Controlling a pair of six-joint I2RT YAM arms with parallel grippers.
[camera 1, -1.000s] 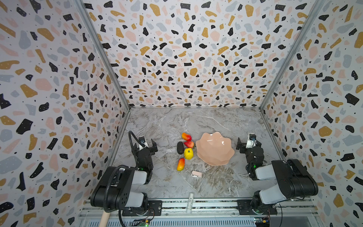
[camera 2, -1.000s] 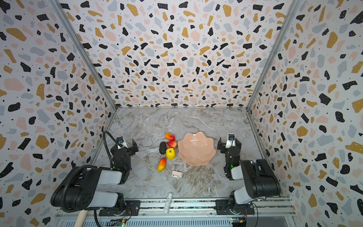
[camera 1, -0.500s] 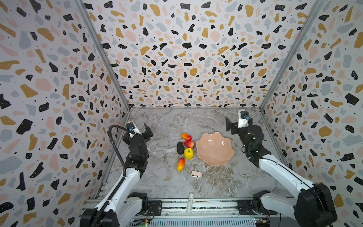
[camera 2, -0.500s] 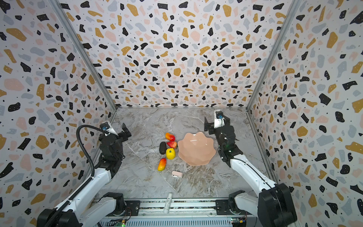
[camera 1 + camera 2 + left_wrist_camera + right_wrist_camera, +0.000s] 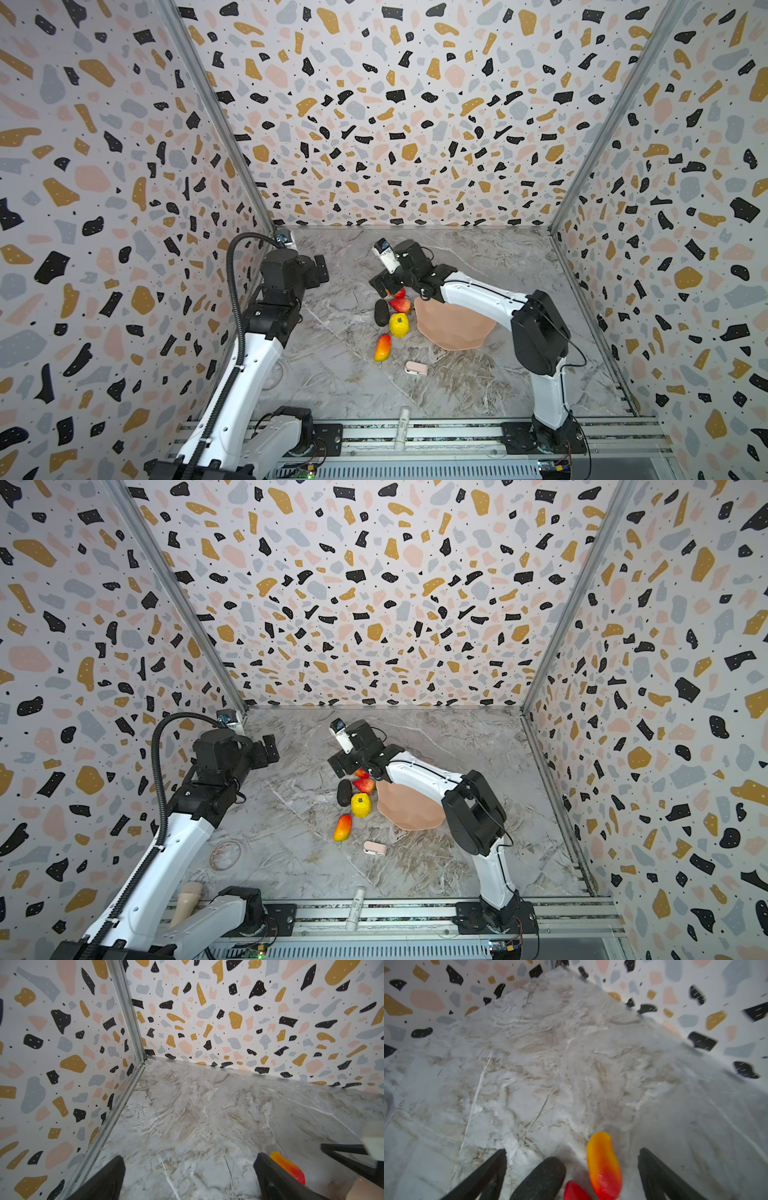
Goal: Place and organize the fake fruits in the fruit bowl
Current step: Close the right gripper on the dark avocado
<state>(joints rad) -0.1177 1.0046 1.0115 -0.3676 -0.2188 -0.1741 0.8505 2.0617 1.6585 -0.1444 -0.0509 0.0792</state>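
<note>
Back wall: we see a white panel scattered with black, ochre, pink and grey terrazzo chips.
Side walls: we find the same print on the left wall and the right wall, closing the space on three sides.
Corners: we note bare metal posts where the walls meet.
Worktop: we see a grey-white marble-look surface with brown veins.
Front edge: we see a metal rail along the near side.
Light: we find it even and soft.
</note>
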